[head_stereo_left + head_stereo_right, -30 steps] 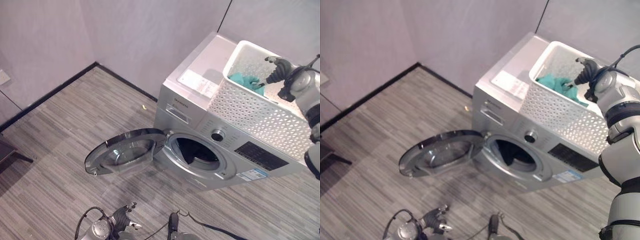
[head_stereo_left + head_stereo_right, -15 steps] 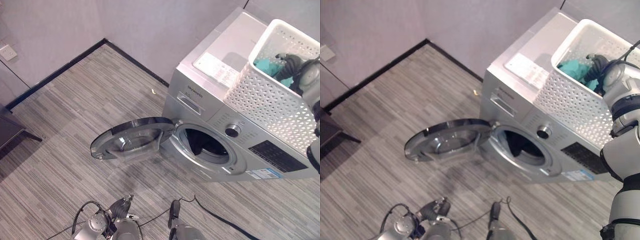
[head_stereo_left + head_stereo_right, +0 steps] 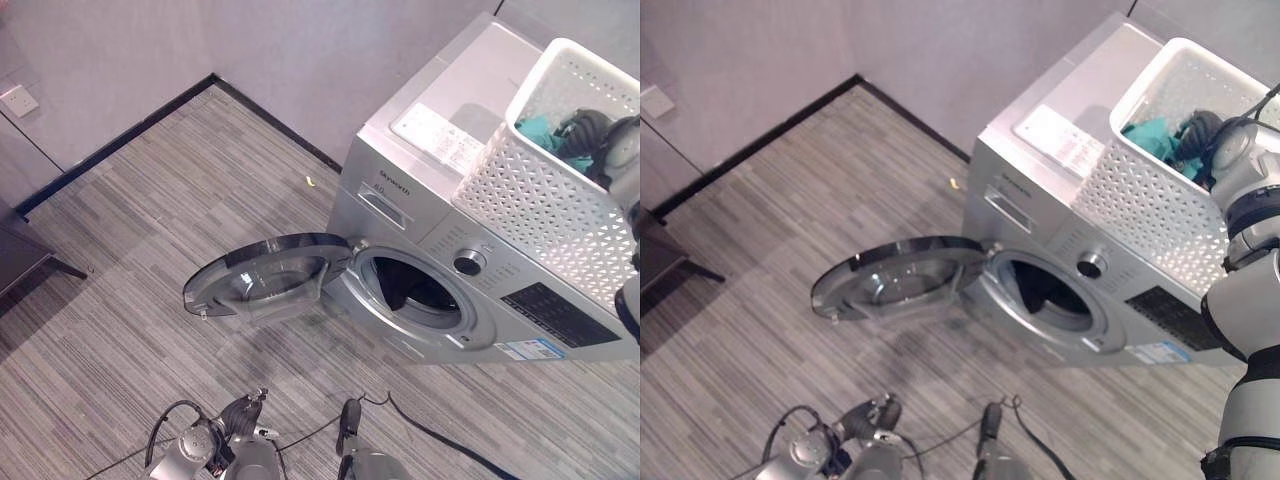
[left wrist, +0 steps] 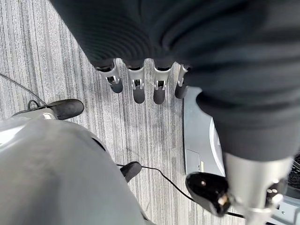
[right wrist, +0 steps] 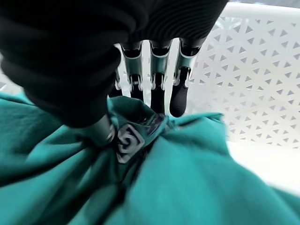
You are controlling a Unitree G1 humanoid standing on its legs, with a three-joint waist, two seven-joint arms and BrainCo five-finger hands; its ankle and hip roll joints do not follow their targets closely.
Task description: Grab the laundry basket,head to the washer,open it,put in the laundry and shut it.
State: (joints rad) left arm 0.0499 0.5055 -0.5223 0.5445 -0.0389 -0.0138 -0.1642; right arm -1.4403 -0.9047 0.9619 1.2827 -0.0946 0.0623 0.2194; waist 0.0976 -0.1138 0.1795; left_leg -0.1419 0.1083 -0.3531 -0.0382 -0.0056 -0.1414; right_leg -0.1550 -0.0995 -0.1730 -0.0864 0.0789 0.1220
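Observation:
A silver front-loading washer stands against the wall with its round door swung open to the left and the dark drum opening uncovered. On its top at the right sits a white perforated laundry basket with teal laundry inside. My right hand reaches down into the basket. In the right wrist view its fingers and thumb are curled into the bunched teal laundry, with the basket wall behind. My left hand hangs low over the floor, fingers relaxed and holding nothing.
A dark piece of furniture stands at the far left, below a wall socket. A small yellow scrap lies on the striped grey floor by the washer's left corner. The open door juts out over the floor in front of the washer.
The camera has shifted, moving the whole scene rightward and up. My right hand has dropped from the basket's rim down onto the teal laundry. The left hand stays low.

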